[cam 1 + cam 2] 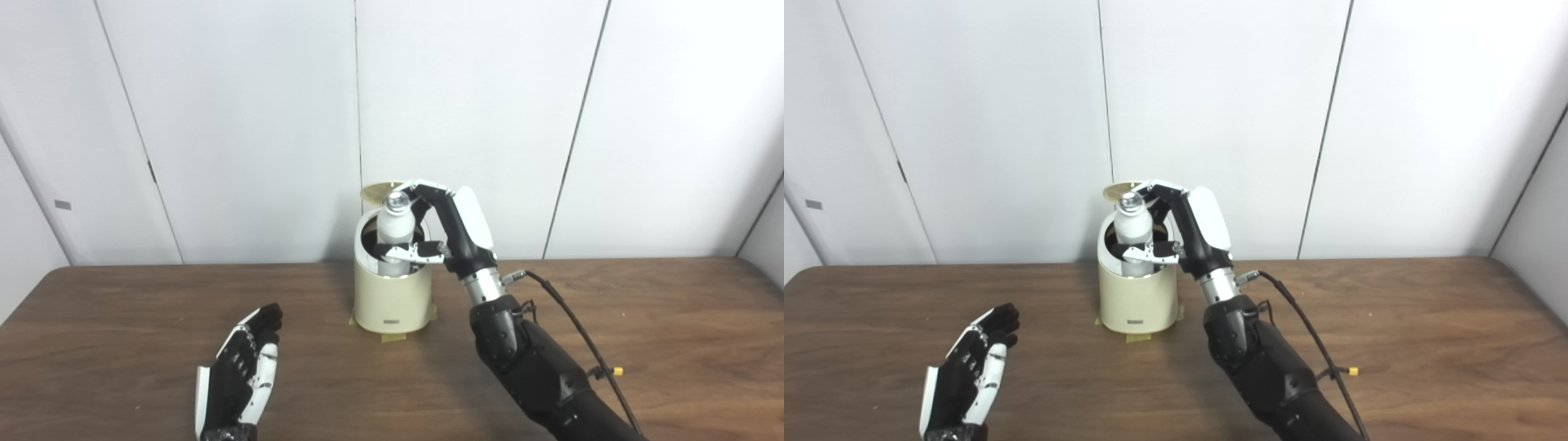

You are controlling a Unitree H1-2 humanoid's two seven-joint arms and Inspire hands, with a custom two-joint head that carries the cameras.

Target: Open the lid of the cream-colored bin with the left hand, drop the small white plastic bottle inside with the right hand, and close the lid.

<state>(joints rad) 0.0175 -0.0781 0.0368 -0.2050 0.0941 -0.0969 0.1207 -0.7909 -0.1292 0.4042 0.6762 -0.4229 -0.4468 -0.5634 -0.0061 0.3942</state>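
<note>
The small white bottle (394, 236) stands upright, its lower part inside the open mouth of the cream bin (392, 300), clasped by the right robot hand (450, 229). The lid (378, 191) tilts up behind. The left robot hand (242, 370) hovers spread and empty above the brown surface (122, 343), well apart.

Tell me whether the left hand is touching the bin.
Apart. In the left eye view, bare table shows between the left hand and the cream-colored bin; the hand is open, well short of it.
</note>
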